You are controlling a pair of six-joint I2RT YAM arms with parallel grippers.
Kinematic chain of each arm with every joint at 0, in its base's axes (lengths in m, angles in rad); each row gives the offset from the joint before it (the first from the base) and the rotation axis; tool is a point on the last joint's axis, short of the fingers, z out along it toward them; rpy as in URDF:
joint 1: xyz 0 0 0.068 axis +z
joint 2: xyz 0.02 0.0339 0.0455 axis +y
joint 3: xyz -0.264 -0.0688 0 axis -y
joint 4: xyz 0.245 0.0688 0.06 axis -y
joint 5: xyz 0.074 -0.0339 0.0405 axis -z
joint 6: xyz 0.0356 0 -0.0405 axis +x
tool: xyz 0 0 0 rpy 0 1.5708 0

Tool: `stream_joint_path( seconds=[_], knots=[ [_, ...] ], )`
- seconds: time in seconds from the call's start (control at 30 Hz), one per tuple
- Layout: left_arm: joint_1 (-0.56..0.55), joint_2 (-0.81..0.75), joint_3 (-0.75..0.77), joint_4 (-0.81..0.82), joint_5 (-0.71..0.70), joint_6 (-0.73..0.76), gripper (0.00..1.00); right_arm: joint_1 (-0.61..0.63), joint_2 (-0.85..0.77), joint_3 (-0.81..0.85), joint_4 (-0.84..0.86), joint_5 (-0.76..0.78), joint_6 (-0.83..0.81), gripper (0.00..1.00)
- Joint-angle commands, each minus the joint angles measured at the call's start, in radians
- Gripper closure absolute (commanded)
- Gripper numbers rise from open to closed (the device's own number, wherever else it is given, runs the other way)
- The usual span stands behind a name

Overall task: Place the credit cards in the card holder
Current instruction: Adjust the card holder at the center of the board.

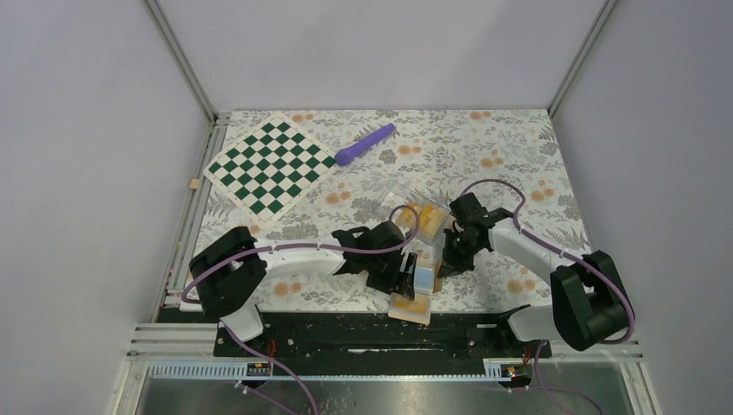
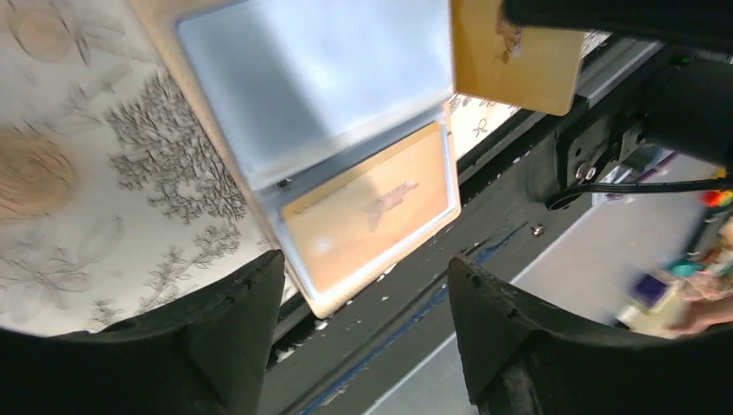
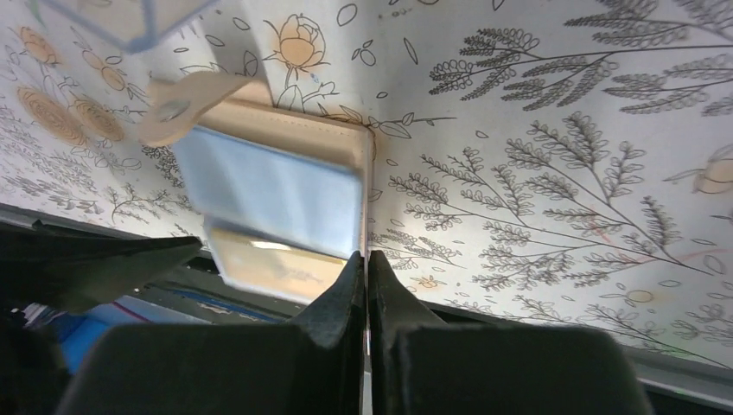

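The card holder (image 1: pixel 411 309) lies open at the table's near edge, tan outside with a light blue pocket (image 2: pixel 320 78). One orange-yellow credit card (image 2: pixel 372 207) sits in its lower pocket. My left gripper (image 2: pixel 365 268) hovers open over the holder's near corner, holding nothing. My right gripper (image 3: pixel 367 259) is shut on a second credit card (image 2: pixel 514 56), held on edge just right of the holder. In the right wrist view the holder (image 3: pixel 277 186) shows its snap tab (image 3: pixel 173 108), and the held card is only a thin line between the jaws.
A clear plastic case (image 1: pixel 406 207) with orange cards inside lies just behind the grippers. A green-and-white chessboard (image 1: pixel 270 166) and a purple pen-like stick (image 1: pixel 365 143) lie further back left. The black base rail (image 1: pixel 363 333) runs right below the holder.
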Motion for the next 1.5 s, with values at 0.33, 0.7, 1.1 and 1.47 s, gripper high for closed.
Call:
stream_joint_path(
  seconds=[0.33, 0.7, 1.1, 1.47],
  knots=[
    [0.136, 0.162, 0.346, -0.239, -0.091, 0.55, 0.26, 0.006, -0.243, 0.029, -0.112, 0.054, -0.092, 1.0],
    [0.163, 0.311, 0.419, -0.069, 0.057, 0.59, 0.27, -0.024, -0.349, 0.047, -0.186, 0.036, -0.107, 1.0],
    [0.151, 0.383, 0.488, -0.009, 0.078, 0.57, 0.47, -0.046, -0.344, 0.034, -0.2, 0.008, -0.127, 1.0],
    [0.16, 0.258, 0.367, 0.101, 0.042, 0.442, 1.0, -0.047, -0.338, 0.038, -0.19, -0.023, -0.134, 1.0]
  ],
)
